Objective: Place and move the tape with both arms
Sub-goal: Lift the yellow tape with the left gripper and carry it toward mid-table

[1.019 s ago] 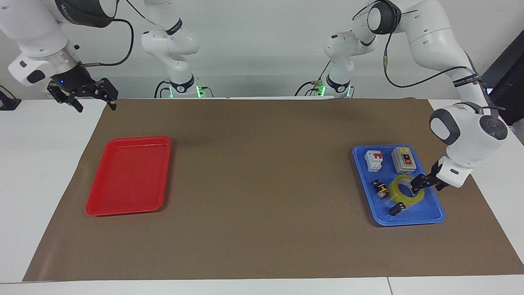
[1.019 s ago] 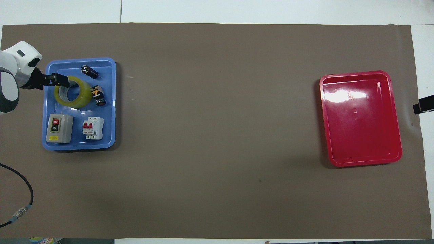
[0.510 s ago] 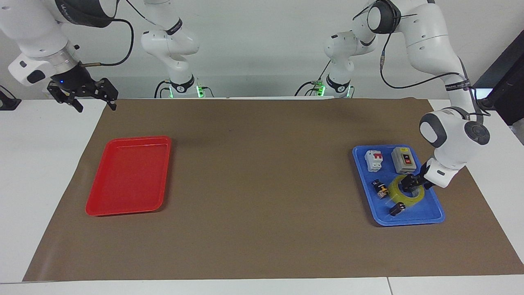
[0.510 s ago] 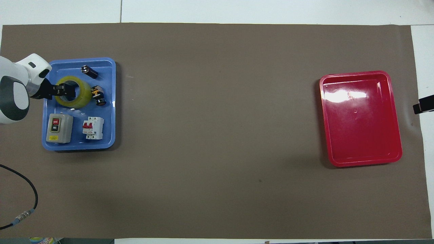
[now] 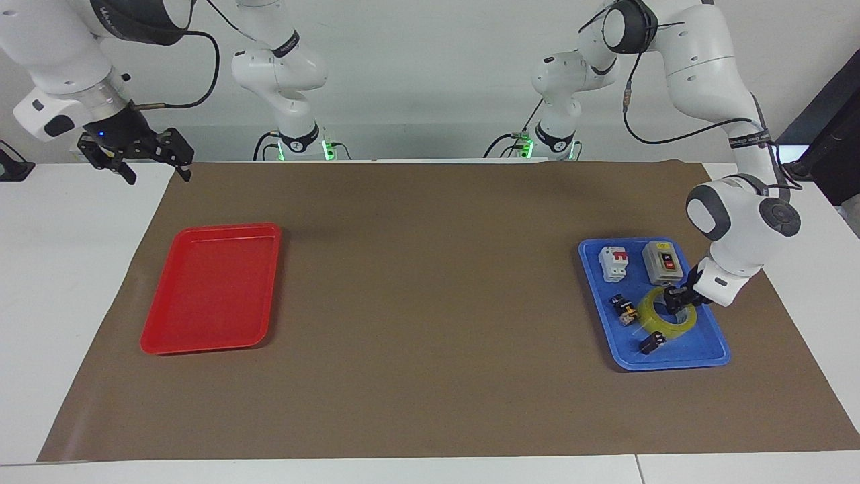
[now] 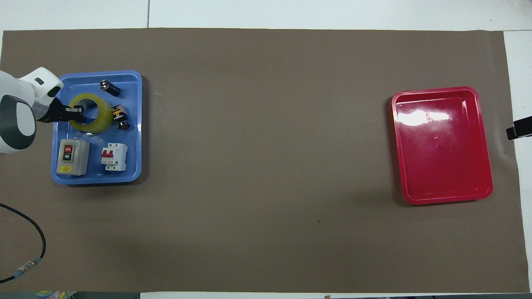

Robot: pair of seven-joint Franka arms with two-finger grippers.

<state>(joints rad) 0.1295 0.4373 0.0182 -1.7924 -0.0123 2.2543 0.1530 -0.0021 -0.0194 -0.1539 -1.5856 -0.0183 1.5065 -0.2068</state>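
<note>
translucent yellow packing tape roll (image 5: 665, 316) lies flat in the blue plastic tray (image 5: 712, 353), right under the left gripper (image 5: 674, 300), whose fingers straddle its wall; closure cannot be told. probably light, stiff, slick: pinch wall through core. right gripper (image 5: 153, 161) waits, spread wide.

left claw (image 5: 674, 300) at tape (image 5: 665, 316) in blue tray (image 5: 705, 349), right claw (image 5: 134, 156) waiting aloft

Both arms (image 5: 712, 60) are glossy white with grey-black joint caps, black cables, and black jaws.
</note>
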